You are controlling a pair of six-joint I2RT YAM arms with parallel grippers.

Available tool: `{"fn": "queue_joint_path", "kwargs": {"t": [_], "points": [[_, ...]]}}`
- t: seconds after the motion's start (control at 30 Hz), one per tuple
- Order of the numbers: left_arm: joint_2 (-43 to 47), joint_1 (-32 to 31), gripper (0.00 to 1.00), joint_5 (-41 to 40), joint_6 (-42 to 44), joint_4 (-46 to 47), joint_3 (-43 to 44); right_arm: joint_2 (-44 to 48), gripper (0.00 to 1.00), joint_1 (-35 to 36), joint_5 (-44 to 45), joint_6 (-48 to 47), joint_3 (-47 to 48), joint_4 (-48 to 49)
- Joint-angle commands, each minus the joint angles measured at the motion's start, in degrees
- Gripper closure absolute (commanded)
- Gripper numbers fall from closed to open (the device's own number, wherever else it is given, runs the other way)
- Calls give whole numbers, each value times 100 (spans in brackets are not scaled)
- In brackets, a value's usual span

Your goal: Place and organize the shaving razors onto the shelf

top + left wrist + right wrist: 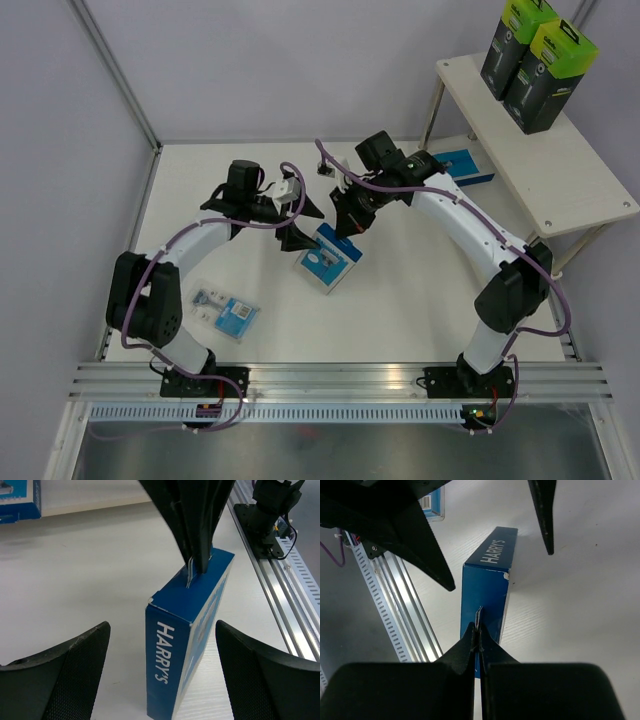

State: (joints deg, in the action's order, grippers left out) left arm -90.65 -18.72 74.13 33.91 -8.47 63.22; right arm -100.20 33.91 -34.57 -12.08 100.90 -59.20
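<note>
Five razor packs in all.

Nearest, flat on the desk (400, 320) just beside the left arm (160, 300): one clear blister pack (224, 312) with blue card, well apart from both sets of jaws.

Mid-desk, between the two wrists: first blue box (328, 258) of two, blue-and-white, held upright off the desk. Right jaws pinched closed from above on a thin tab at its top edge. Left jaws spread wide, one finger (55, 680) on each side of the box, apart from it and gripping nothing.

Shown only by the wrist cameras: the tab grip, the upright hang, and white "HARRY'S" lettering down the spine. From overhead, just a blue-and-white face below the black fingers. Shown only from overhead: the upper shelf board and its load.

Farther right: second blue box (466, 166), flat on the apparent lower board of the shelf (560, 180), partly tucked under the upper board.

Farthest, at the back end of the upper board: two tall black boxes with lime-green tops, one (512, 48) just beside the other (549, 80), both upright and well apart from either set of jaws.
</note>
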Motion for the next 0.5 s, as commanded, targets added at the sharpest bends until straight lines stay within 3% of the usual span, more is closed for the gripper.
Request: {"fn": "queue_joint_path", "kwargs": {"t": [0.0, 0.33, 0.43, 0.47], "points": [[-286, -53, 11, 277, 441, 47, 322, 396, 100, 10, -243, -164, 0, 93], [-594, -527, 21, 524, 397, 47, 419, 379, 99, 19, -375, -128, -62, 154], [-629, -571, 32, 576, 406, 47, 428, 379, 99, 10, -384, -120, -88, 137], [-655, -571, 41, 585, 397, 38, 437, 387, 99, 10, -349, -120, -80, 137]]}}
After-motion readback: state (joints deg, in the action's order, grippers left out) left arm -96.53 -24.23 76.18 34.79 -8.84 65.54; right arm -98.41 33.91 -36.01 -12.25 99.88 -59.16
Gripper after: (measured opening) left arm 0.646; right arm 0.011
